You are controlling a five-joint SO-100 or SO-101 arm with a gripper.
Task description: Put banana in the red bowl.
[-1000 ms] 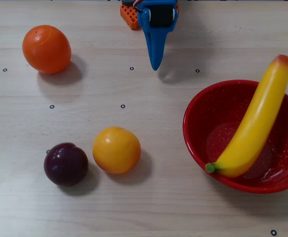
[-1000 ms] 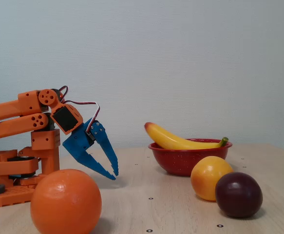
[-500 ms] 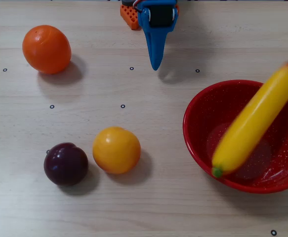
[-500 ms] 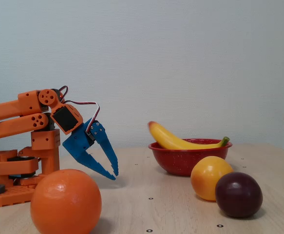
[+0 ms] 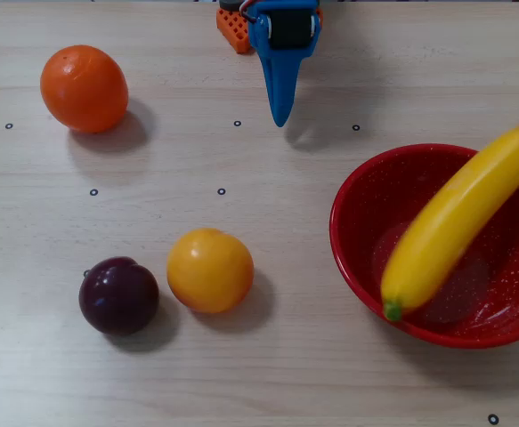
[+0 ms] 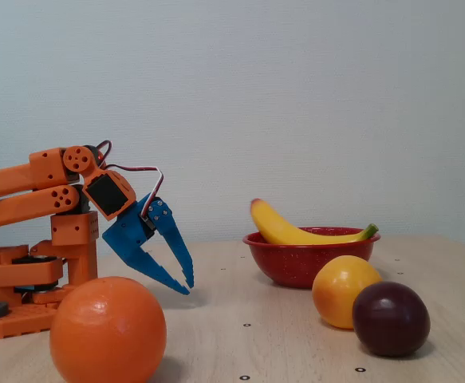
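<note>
Overhead view: my gripper [image 5: 279, 114] sits at top centre, blue fingers pointing down-frame, tips above bare tabletop [image 5: 330, 382]. Fixed view shows the same gripper [image 6: 184, 282] w/ jaws closed, nothing between them; the tips hang just above the table surface, clear of every fruit. Arm [image 6: 33, 191] is orange, folded low at left of that view.

Task items:
- Banana [image 5: 455, 222]: lies in the red bowl [image 5: 352, 249], diagonal in overhead view. Green stem tip rests at the bowl's near-left rim; reddish end sticks out past the upper-right rim at frame edge. In fixed view, banana [image 6: 296, 232] spans the bowl, one end raised above the left rim, green tip poking over the right rim.
- Red bowl [image 6: 296, 267]: right of my gripper in both views, well apart from it. White speckles visible on inner wall.

Other items:
- Orange fruit [image 5: 84, 88]: upper left in overhead view; closest to the lens in fixed view [image 6: 108, 330].
- Round yellow-orange fruit [image 5: 210, 269]: left of bowl, not touching it.
- Dark purple fruit [image 5: 118, 295]: just beside the yellow-orange one on its left in overhead view; contact btwn the two cannot be confirmed.
- Small black ring marks [image 5: 221, 191] are scattered over the tabletop.
</note>
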